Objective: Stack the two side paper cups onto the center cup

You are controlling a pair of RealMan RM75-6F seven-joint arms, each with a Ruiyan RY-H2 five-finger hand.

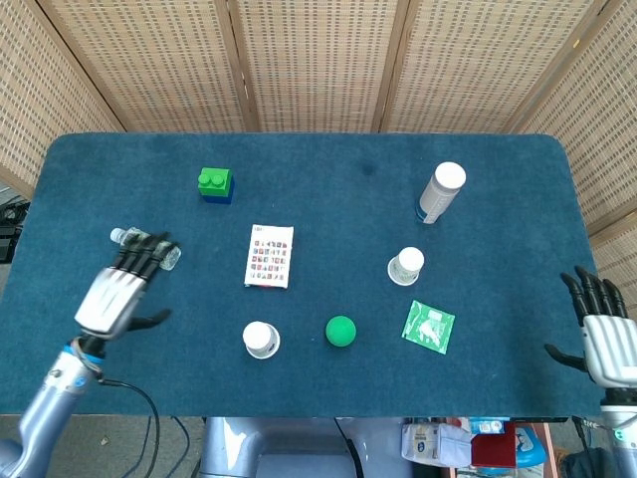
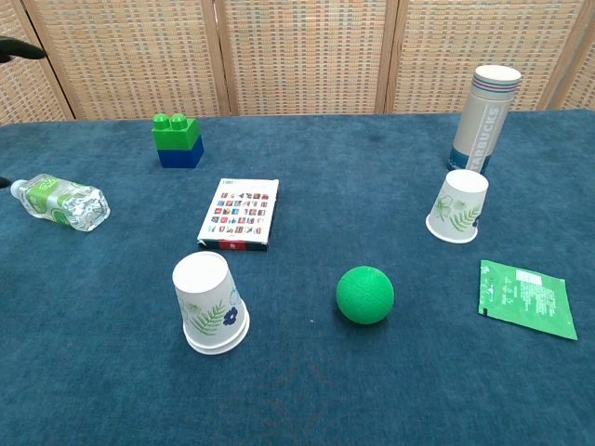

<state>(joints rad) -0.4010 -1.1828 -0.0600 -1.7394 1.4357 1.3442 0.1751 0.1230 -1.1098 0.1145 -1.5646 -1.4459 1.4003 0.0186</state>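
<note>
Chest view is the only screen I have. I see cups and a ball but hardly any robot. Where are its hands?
Observer: The left hand hovers over the left side of the table, and in the head view its fingers overlap the lying water bottle.
Visitor: And the other one?
Observer: The right hand is past the table's right edge, fingers apart.
Visitor: Is either holding a cup?
Observer: No, both are empty.

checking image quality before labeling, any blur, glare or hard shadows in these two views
Head view: even, soft light, no glare; the left hand looks slightly soft, everything else sharp. Chest view: crisp on the stacked cups and green ball, which cast only faint shadows; no glare on the table.
</note>
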